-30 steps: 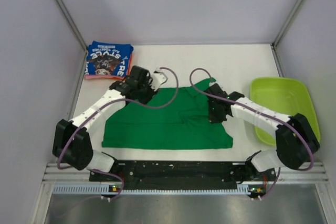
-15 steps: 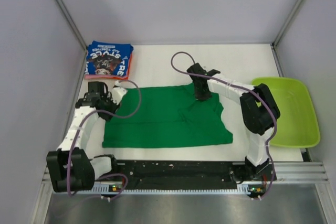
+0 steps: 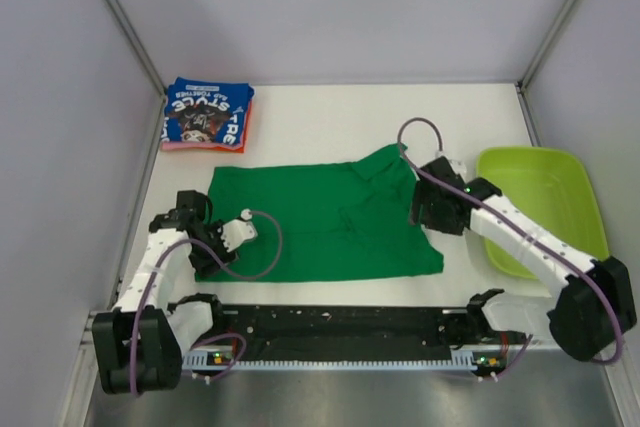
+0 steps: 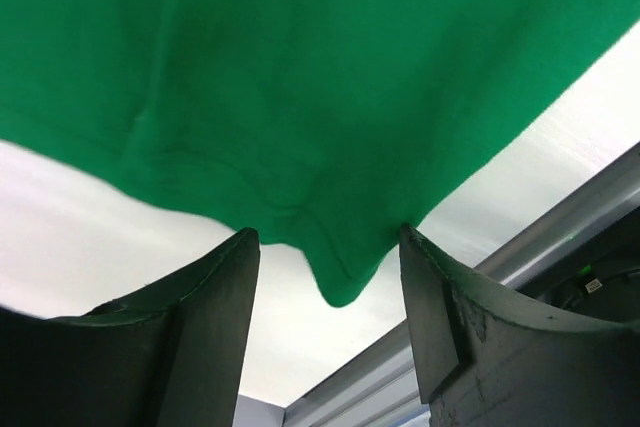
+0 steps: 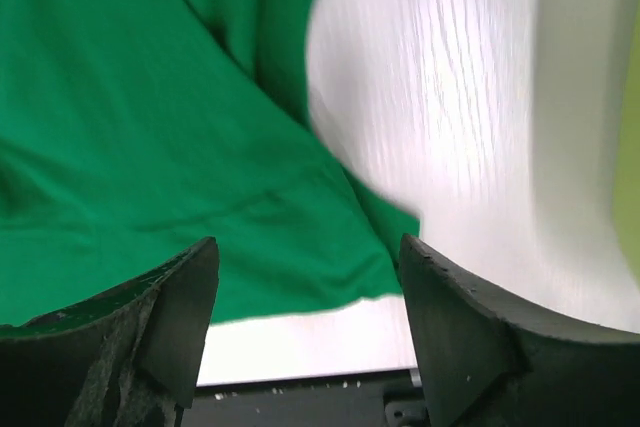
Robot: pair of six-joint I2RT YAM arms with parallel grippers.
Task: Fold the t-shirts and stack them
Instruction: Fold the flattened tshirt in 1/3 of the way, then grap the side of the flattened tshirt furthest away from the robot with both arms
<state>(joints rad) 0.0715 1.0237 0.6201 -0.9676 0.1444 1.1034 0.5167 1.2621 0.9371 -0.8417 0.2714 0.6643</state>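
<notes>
**What stays out of sight**

The orange-pink shirt (image 3: 195, 147) lies under the blue shirt (image 3: 207, 114), so only a thin edge of it shows. The dark picture on the blue one is too small to make out. From above, the left gripper (image 3: 212, 239) covers part of the left edge of the green shirt (image 3: 320, 222), and the right gripper (image 3: 422, 211) covers part of its right edge. Both wrist views cut the green shirt off at their borders. The right wrist view is blurred, and the tub (image 5: 634, 167) is only a strip at its right border.

green tee (image 3: 320, 222) flat ctr, blue tee (image 3: 207, 114) folded atop orange-pink tee (image 3: 195, 147)
</notes>
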